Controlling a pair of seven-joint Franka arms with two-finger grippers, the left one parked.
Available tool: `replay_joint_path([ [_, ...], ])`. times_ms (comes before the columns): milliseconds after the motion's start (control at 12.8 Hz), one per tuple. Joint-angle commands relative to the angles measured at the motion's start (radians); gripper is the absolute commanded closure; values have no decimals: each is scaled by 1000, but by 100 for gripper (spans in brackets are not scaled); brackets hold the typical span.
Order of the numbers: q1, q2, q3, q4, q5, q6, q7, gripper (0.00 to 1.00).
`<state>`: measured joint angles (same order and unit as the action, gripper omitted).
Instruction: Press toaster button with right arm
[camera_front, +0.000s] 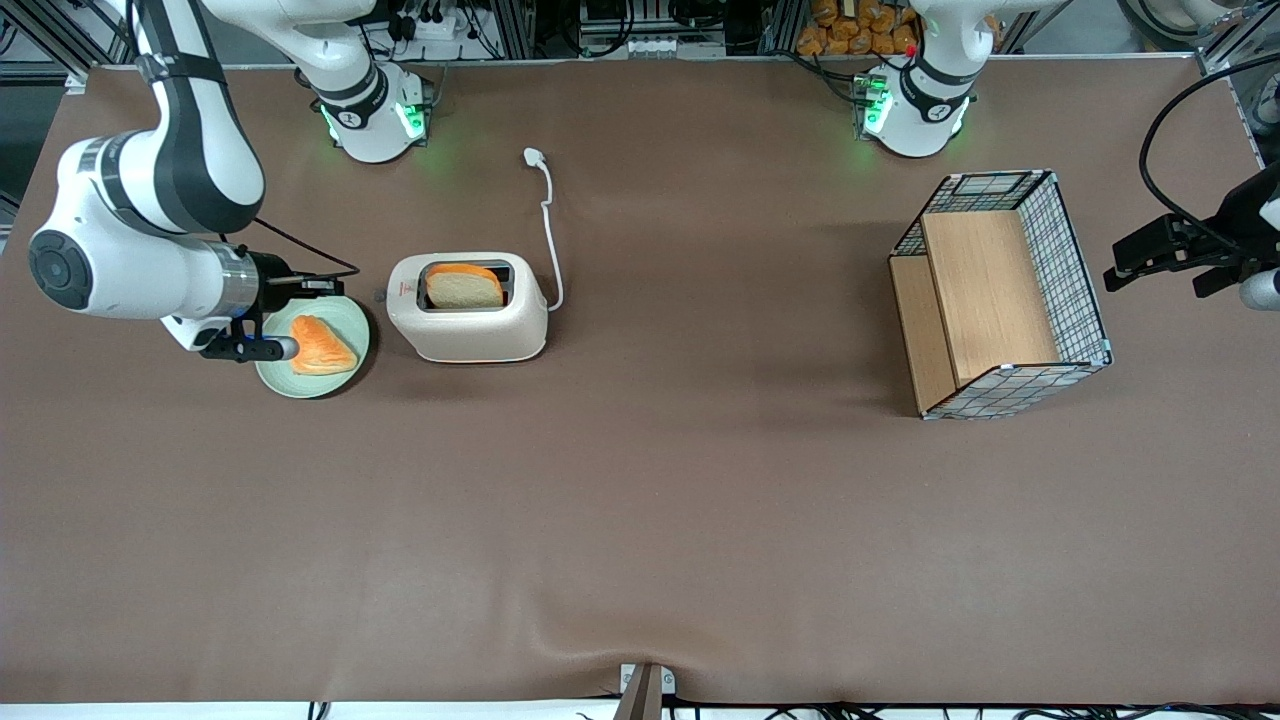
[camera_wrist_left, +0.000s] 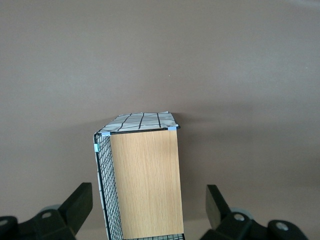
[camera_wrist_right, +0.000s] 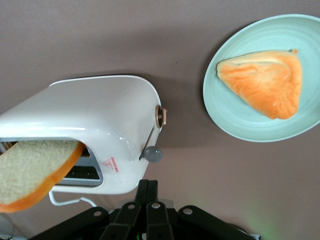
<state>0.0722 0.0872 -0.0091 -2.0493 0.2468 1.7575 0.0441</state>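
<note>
Hovering: end effector (camera_wrist_right: 146, 192) fingers together | holding nothing | near button (camera_wrist_right: 153, 153)

My gripper (camera_wrist_right: 146, 192) hangs beside the toaster (camera_front: 468, 308), at its narrow end with the button (camera_wrist_right: 154, 153), fingers pressed together. A bread slice (camera_front: 464, 287) stands in the toaster's slot. Beside that same end lies a plate (camera_front: 345, 325) with a pastry (camera_front: 322, 346) on it. A wire basket (camera_front: 1003, 293) sits well apart from the toaster, toward the parked arm's end.
</note>
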Motion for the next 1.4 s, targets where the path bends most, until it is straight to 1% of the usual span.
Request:
replay_joint_path([
  [0,29,-15,-2,-77,15,107,-4,100],
  [156,53,-9,-2,-109,15,161,-4,100],
  [468,46,20,-2,-118,17,171,-27,100],
  [546,38,26,-2,-123,23,171,-38,100],
  [780,31,29,-3,-146,101,169,-73,100],
  [858,29,29,-3,-149,111,169,-78,100],
  [1092,17,29,-2,-160,112,168,-87,100],
  [1326,-15,31,-3,-167,112,168,-153,100],
])
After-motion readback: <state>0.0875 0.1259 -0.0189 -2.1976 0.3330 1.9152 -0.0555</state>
